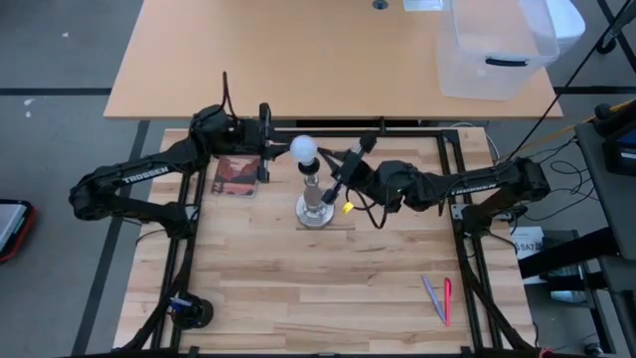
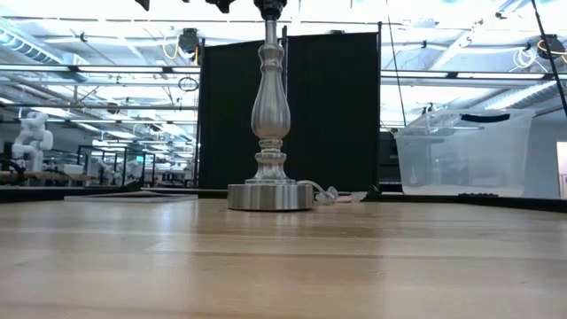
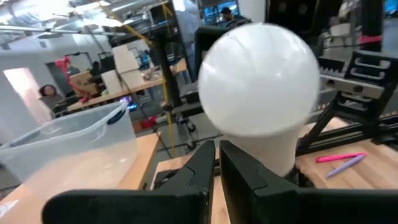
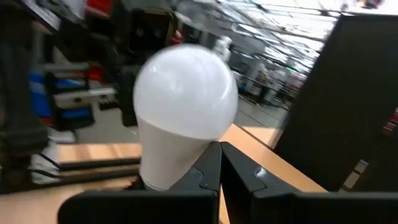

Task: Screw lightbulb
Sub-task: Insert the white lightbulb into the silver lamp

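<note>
The white lightbulb (image 1: pixel 304 149) sits upright on top of the silver lamp stand (image 1: pixel 316 207), which stands on its round base (image 2: pixel 269 196) at the table's middle. The low view cuts off the stand's top, so the bulb is out of that view. My left gripper (image 1: pixel 276 151) is shut, just left of the bulb. In the left wrist view its shut fingers (image 3: pixel 217 171) stand beside the bulb's neck (image 3: pixel 273 152). My right gripper (image 1: pixel 333 162) is shut, just right of the bulb. In the right wrist view its fingers (image 4: pixel 221 171) stand beside the neck (image 4: pixel 165 162). My left gripper comes level from the table's left, and the outer side of one shut finger (image 3: pixel 249 177) lies at the bulb's neck (image 3: pixel 280 158); I cannot tell whether it touches. My right gripper comes level from the table's right, and the outer side of one shut finger (image 4: pixel 205 168) lies at the neck (image 4: pixel 174 168); I cannot tell whether it touches.
A dark red card (image 1: pixel 237 176) lies left of the stand. The lamp's cord lies right of the base. Two pens (image 1: pixel 438 298) lie near the front right. A clear plastic bin (image 1: pixel 497 50) stands on the far table.
</note>
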